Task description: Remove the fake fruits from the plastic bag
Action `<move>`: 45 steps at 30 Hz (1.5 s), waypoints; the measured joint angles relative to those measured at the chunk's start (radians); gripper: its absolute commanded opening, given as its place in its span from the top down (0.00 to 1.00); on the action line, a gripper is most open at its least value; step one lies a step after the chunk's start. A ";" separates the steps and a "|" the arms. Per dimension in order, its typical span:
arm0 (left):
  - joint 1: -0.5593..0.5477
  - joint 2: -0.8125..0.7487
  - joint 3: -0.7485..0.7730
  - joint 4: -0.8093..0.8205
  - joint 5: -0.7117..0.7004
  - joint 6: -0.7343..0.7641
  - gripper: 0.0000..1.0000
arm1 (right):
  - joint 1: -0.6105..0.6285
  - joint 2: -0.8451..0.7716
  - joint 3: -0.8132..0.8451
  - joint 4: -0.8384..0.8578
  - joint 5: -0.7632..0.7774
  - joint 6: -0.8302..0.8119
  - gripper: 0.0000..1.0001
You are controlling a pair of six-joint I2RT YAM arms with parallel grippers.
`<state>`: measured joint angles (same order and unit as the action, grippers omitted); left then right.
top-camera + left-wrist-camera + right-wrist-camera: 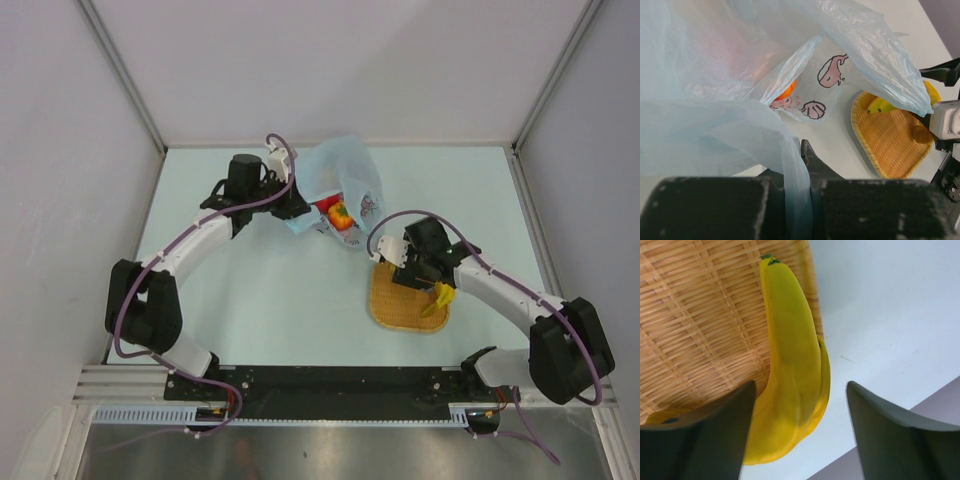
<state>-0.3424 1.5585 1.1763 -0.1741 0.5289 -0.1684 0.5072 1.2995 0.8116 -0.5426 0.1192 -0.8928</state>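
The left tool (298, 208), clenched on a fold of the plastic bag (335, 165), holds it up off the desk (260, 300). The right tool (801, 385) stands released, its jaws apart either side of a banana (790, 340) lying beneath it on the edge of a woven basket (700, 315). A red-orange fruit (339, 213) shows inside the bag just ahead of the left tool; fetching it looks like the next step and calls for a reach into the bag's mouth. White panels (350, 60) wall in the pale desk.

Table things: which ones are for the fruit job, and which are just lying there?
For the job: plastic bag, red-orange fruit inside it, banana, woven basket.
Just lying there: nothing.
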 measured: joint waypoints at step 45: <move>-0.006 -0.086 0.068 -0.405 0.153 0.182 0.97 | 0.029 0.742 0.683 0.418 -0.141 0.804 0.06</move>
<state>-0.3481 1.4723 1.2442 -0.5789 0.6815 0.0132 0.5358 2.0415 1.4944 -0.1242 -0.0216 -0.0887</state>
